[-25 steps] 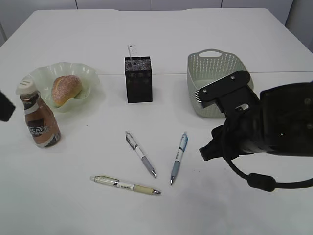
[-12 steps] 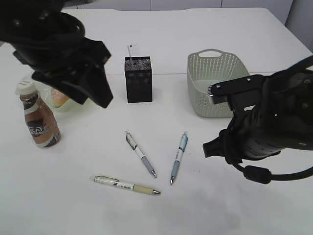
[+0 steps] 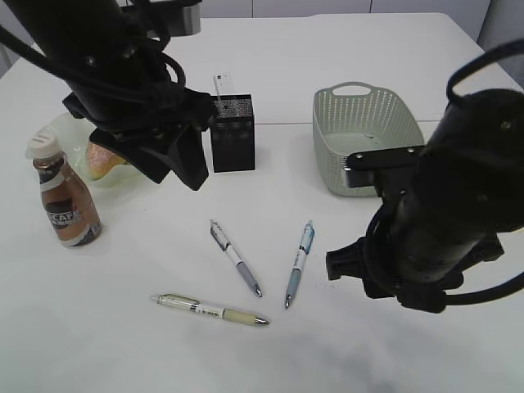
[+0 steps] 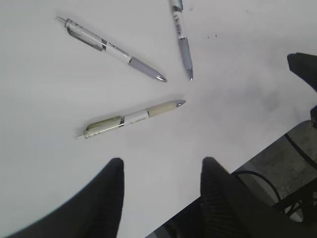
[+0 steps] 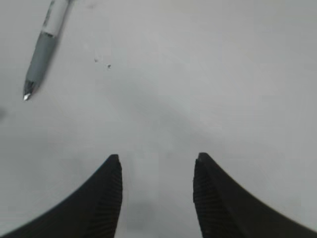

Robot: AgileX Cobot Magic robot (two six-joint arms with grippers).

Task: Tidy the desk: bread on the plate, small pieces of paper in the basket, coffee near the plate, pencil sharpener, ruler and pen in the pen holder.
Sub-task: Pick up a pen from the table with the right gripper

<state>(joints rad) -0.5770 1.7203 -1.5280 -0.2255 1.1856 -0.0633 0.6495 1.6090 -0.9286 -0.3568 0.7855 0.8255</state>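
Note:
Three pens lie on the white desk (image 3: 123,352): a grey one (image 3: 236,258), a blue one (image 3: 300,262) and a beige one (image 3: 211,310). My left gripper (image 4: 162,166) hangs open high above the desk near the pen holder, with the pens some way ahead of it. My right gripper (image 5: 156,163) is open over bare desk, right of the blue pen's tip (image 5: 42,54). The bread (image 3: 102,155) lies on the plate (image 3: 59,131), half hidden by my left arm. The coffee (image 3: 65,201) stands beside the plate. The ruler (image 3: 221,83) sticks out of the pen holder (image 3: 233,131). The pencil sharpener and the small pieces of paper are out of view.
The basket (image 3: 360,131) stands at the back right, just behind my right arm (image 3: 442,221). My left arm (image 3: 123,74) looms over the plate and next to the pen holder. The pens and part of my right arm show in the left wrist view.
My left arm has swung in from the far left, over the plate, toward the middle. My right arm has turned and shifted slightly toward the desk's front edge. The pens have not moved.

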